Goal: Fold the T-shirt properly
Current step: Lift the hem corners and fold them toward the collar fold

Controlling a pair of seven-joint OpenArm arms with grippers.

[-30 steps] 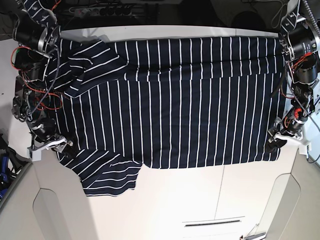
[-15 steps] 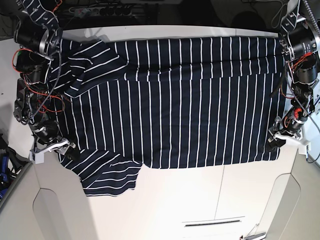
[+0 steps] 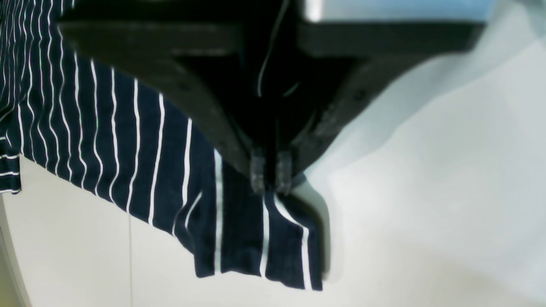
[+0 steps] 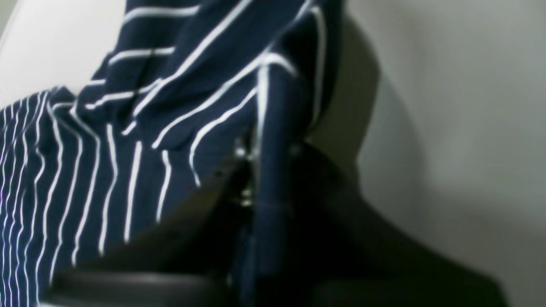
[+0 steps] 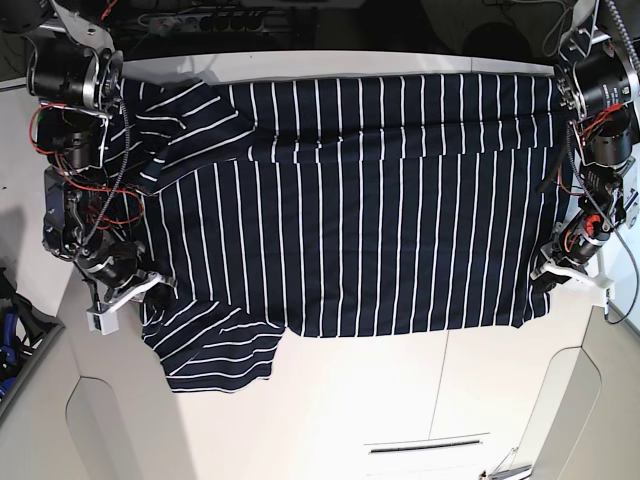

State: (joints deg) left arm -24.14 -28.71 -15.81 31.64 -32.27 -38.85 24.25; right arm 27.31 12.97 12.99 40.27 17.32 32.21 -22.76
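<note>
The dark navy T-shirt [image 5: 350,200] with thin white stripes lies spread flat on the white table [image 5: 380,400], with one sleeve at the back left and one at the front left [image 5: 215,350]. My left gripper [image 5: 543,280] is shut on the shirt's front right hem corner. In the left wrist view the left gripper [image 3: 271,177] pinches the T-shirt [image 3: 128,149] just above the table. My right gripper [image 5: 152,290] is shut on the shirt's left edge by the front sleeve. In the right wrist view the right gripper [image 4: 268,155] clamps a raised fold of the T-shirt [image 4: 179,106].
A power strip [image 5: 200,20] and cables lie behind the table's back edge. The table has a seam and a narrow slot [image 5: 428,445] near the front. Blue objects [image 5: 8,320] sit off the table's left side. Arm bodies stand at both back corners.
My right gripper has moved inward with the shirt's left edge. My left gripper has shifted slightly inward and back, pulling the hem corner with it.
</note>
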